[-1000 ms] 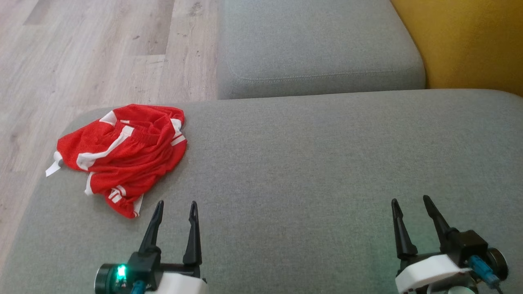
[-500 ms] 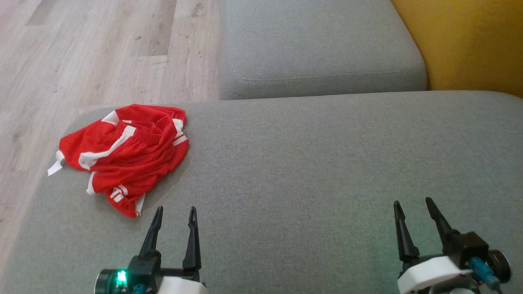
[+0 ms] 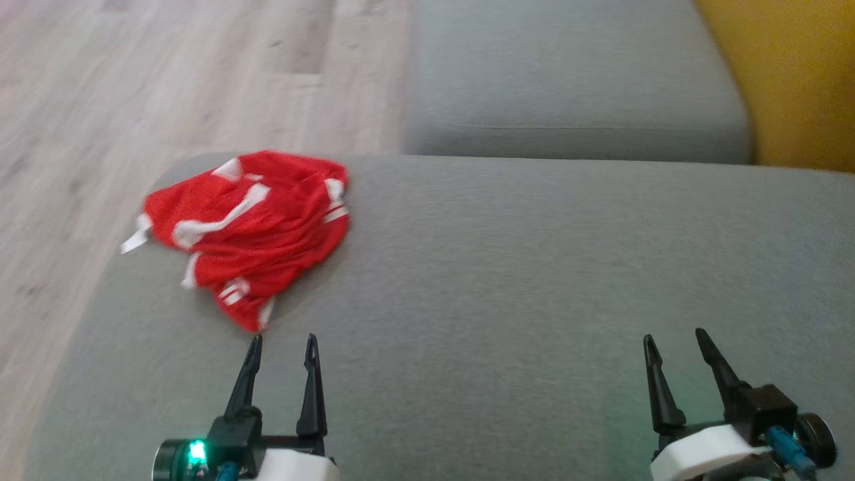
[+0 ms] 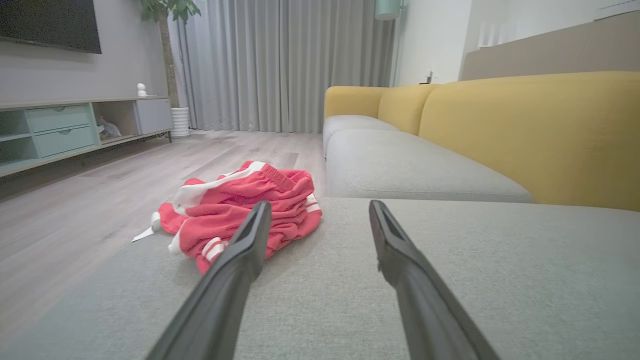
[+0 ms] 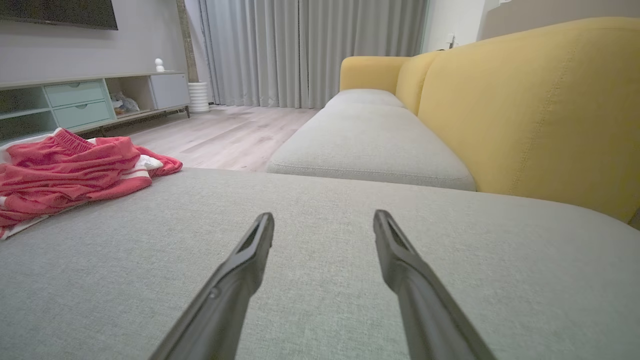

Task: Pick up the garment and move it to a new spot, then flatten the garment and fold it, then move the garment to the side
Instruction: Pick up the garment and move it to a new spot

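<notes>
**Red shorts bunched at the cushion's left corner, both grippers spread and empty**

In front of me is the broad grey seat cushion [image 3: 521, 280] that I am working over, and it takes up most of the head view. A second grey cushion [image 3: 568, 80] butts against its far edge, with the yellow backrest [image 3: 801, 80] running along the right. Pale wooden floor [image 3: 133, 100] lies off to the left and beyond.

The garment [image 3: 260, 227], red mesh shorts with white stripes, sits crumpled in a heap on the near cushion's far left corner. Its elastic waistband is turned up on top and a white strip of it pokes out over the cushion's left edge.

My left gripper [image 3: 282, 342] is low over the cushion with its two fingers spread and nothing between them. The left fingertip comes just short of the heap's nearest corner, and I cannot tell whether they touch. My right gripper [image 3: 673, 336] is well apart from the shorts, over bare grey fabric on the right. Its fingers are spread just as wide and are likewise empty.

A small green light [image 3: 198, 451] glows on the left gripper's base.
</notes>
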Available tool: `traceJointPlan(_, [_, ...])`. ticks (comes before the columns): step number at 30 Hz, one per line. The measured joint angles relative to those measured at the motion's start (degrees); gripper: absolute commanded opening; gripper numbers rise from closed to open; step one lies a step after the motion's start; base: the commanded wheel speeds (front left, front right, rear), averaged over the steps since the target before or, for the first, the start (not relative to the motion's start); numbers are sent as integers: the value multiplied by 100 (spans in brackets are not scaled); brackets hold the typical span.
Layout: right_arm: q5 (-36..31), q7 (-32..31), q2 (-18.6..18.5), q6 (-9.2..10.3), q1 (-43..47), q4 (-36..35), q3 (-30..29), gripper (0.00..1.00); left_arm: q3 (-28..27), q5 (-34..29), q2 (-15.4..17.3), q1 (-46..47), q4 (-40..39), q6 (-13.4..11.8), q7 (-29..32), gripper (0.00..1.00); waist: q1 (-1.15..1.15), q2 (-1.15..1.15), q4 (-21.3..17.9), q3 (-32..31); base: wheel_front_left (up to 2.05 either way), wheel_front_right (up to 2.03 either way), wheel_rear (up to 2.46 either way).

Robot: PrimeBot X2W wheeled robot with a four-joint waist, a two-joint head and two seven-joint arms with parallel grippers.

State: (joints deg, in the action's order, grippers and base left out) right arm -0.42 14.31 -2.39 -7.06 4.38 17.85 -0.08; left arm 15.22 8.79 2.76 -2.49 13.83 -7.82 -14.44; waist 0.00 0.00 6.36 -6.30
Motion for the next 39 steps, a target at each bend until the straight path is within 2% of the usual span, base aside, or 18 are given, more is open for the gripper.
traceJointPlan(9, [60,1,3,0,-2,-70,-91,100,-91,-38,4,103,-179,-44,-1,100,0,0,1103,134,0,0,0])
traceJointPlan(14, [147,1,3,0,-29,-86,-110,100,-346,-114,8,94,-390,-85,-1,100,0,0,1767,250,0,0,0])
traceJointPlan(18, [43,1,7,0,-175,-97,-80,100,-586,-121,10,83,-645,-178,-1,100,0,0,2078,478,0,0,0])
traceJointPlan(22, [-37,1,4,0,-307,-160,-216,100,-624,-188,8,112,-972,-167,-1,100,2,0,2258,725,0,0,0])
traceJointPlan(26, [-280,1,3,0,-332,-269,-419,100,-651,-480,20,465,-1224,66,-2,100,0,0,2360,980,0,0,0])
traceJointPlan(31, [-580,5,-98,0,-737,-464,-442,100,-805,-575,75,1885,-1298,397,-33,100,1,0,2253,1475,0,0,0])
traceJointPlan(35, [-623,7,-431,-1,-1073,-583,-491,100,-784,-526,146,3014,-622,756,-34,100,2,0,2049,1908,0,0,0])
traceJointPlan(39, [-623,7,-713,-1,-1332,-683,-501,100,-658,-528,214,4075,523,1133,-24,100,2,0,1809,2359,0,0,0])
